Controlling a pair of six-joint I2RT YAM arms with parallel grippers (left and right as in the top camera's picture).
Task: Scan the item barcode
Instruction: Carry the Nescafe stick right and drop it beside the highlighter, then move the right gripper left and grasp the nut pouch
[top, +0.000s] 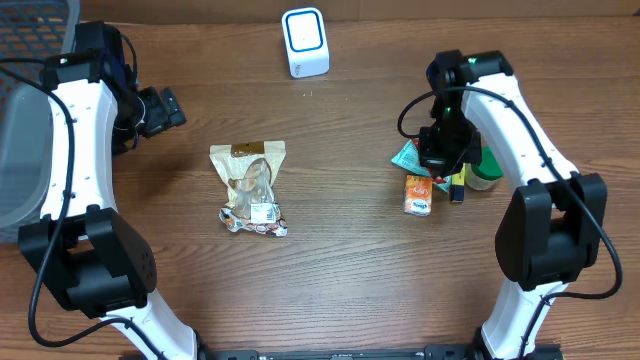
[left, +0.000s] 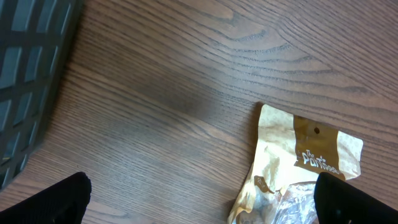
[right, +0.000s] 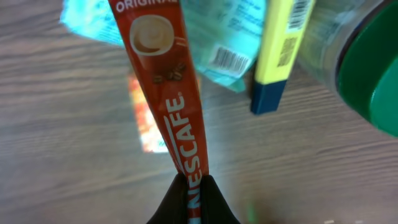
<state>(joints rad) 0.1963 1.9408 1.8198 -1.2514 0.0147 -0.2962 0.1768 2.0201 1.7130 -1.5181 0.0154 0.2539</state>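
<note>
My right gripper (right: 191, 186) is shut on the lower end of a red Nescafe stick sachet (right: 174, 93), which rises away from the jaws above the table. In the overhead view that gripper (top: 440, 160) hangs over a cluster of items at the right and hides the sachet. The white scanner (top: 305, 42) with a blue ring stands at the back middle of the table. My left gripper (top: 160, 110) is at the back left, open and empty. In its wrist view the left gripper (left: 205, 202) has its fingers spread wide over bare wood and the top edge of a snack bag (left: 305, 155).
Below the held sachet lie an orange packet (top: 418, 193), a teal packet (top: 407, 155), a yellow marker (top: 457, 185) and a green-lidded jar (top: 487, 172). The gold-and-clear snack bag (top: 250, 185) lies left of centre. A grey basket (top: 25, 130) sits at the far left edge.
</note>
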